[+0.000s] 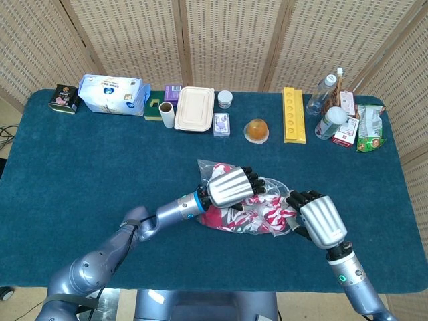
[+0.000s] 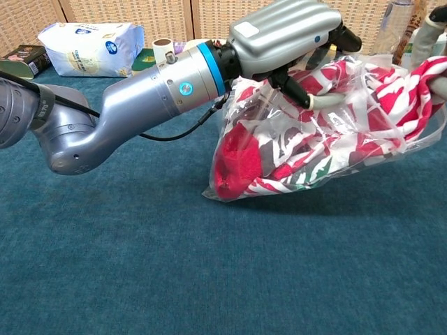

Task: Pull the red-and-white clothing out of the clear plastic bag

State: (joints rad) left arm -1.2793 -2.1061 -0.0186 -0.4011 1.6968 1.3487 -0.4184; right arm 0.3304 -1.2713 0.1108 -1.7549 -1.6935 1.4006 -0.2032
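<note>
The clear plastic bag [image 1: 249, 215] is held up over the blue table [image 1: 100, 167] at centre front, stuffed with the red-and-white clothing [image 1: 267, 212]. My left hand [image 1: 231, 186] lies over the bag's left end with fingers curled down, gripping the plastic. In the chest view the left hand [image 2: 286, 33] sits on top of the bag [image 2: 307, 150], which is tipped up off the cloth. My right hand [image 1: 321, 220] is at the bag's right end, fingers curled into the clothing there. The clothing [image 2: 426, 84] bulges toward the right frame edge.
Along the table's back edge stand a tissue pack [image 1: 110, 93], a dark tin [image 1: 65, 98], a white lunch box [image 1: 194, 108], an orange item [image 1: 257, 130], a yellow tray [image 1: 293, 114], bottles [image 1: 322, 93] and snack packets [image 1: 369, 127].
</note>
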